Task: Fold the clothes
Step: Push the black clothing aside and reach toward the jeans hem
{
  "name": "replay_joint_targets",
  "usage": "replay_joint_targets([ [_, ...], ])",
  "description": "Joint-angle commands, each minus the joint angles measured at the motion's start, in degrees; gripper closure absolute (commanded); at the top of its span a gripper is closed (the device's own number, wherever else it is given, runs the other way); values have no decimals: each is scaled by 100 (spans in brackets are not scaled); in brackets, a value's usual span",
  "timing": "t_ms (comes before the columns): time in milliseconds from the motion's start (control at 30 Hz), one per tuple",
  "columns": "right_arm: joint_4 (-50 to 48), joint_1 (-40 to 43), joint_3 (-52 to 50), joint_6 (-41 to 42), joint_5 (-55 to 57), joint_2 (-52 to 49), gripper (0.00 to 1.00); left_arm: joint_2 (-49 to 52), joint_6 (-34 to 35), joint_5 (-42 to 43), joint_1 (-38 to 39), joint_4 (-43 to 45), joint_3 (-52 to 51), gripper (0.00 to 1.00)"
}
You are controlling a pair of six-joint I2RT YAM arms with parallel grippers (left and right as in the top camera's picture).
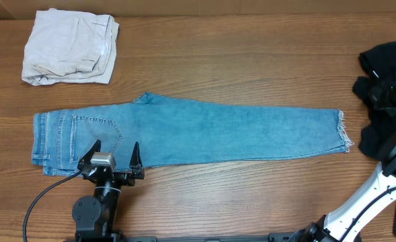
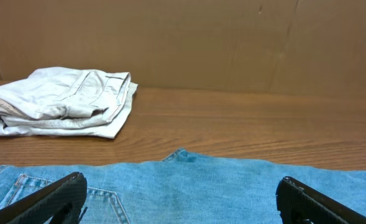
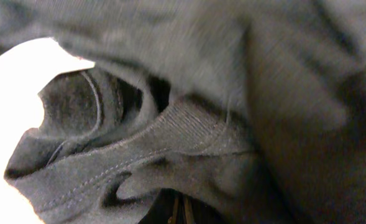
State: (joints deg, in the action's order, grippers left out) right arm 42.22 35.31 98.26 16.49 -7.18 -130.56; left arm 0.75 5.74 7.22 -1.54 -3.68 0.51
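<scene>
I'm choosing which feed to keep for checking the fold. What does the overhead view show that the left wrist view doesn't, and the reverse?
Only overhead: the jeans at full length out to the frayed hem, the black garment at the right edge, and the right arm reaching to it.
Only left wrist: a low side-on look at the stacked layers of the off-white garment.
Both: the jeans lying flat, the folded off-white garment beyond them, the wooden table, and the open left gripper at the jeans' pocket end.

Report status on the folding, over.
Left fingers open, over jeans at waist end. Right fingers shut, hidden in black garment. Jeans flat, halved lengthwise. Off-white garment folded, apart.
</scene>
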Motion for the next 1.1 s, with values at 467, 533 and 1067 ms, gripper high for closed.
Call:
replay_joint_targets([
  [467, 3180, 302, 2793, 496, 1379, -177, 96, -50, -87, -35, -35, -13, -24, 0],
  [533, 3432, 278, 2850, 498, 1034, -96, 96, -50, -87, -35, -35, -13, -24, 0],
  [1067, 4242, 251, 1394, 66, -42, -92, 96, -50, -87, -35, -35, -13, -24, 0],
])
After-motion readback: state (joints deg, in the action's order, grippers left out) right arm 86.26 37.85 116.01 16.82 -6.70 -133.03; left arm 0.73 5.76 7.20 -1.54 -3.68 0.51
